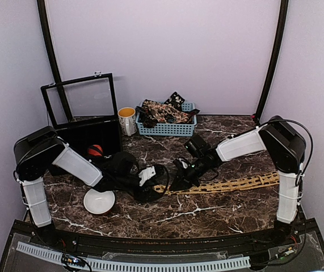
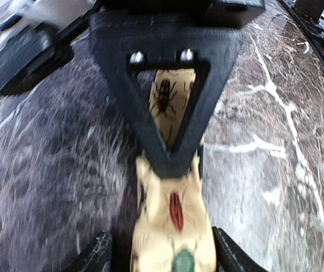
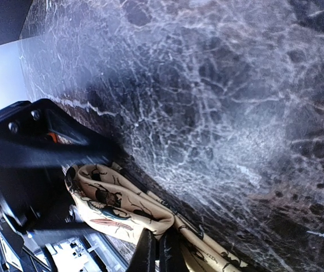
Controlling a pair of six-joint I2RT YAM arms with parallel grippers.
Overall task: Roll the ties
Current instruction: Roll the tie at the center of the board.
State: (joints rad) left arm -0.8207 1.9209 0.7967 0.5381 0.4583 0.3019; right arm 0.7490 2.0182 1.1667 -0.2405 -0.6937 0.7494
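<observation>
The right gripper (image 3: pixel 157 249) was pinched tight, jaws pressed together on the folded end of the mustard tie (image 1: pixel 230 184). The left gripper (image 2: pixel 163 256) stood wide, one finger on each side of the cloth and clear of it on the left side at least.

Trouble looked likeliest right there. With only one thin pinch on the fold and nothing squeezing from the left, that first turn could spring open. The smooth fabric could also slip out of the jaws once the rolling starts. The two grippers sat almost nose to nose near the middle of the table (image 1: pixel 207 218), so a careless twist could knock finger against finger.

The tie was pale mustard with dark beetle-like prints and a few red marks. Its end was doubled into a loose loop, no tight coil yet, and the rest trailed flat toward the table's right edge. A tail that long could drag or skew and leave a lopsided coil.

Some dark ties (image 1: pixel 159 110) sat heaped in the blue basket (image 1: pixel 167 129) at the back edge, unrolled as far as I could tell.
</observation>
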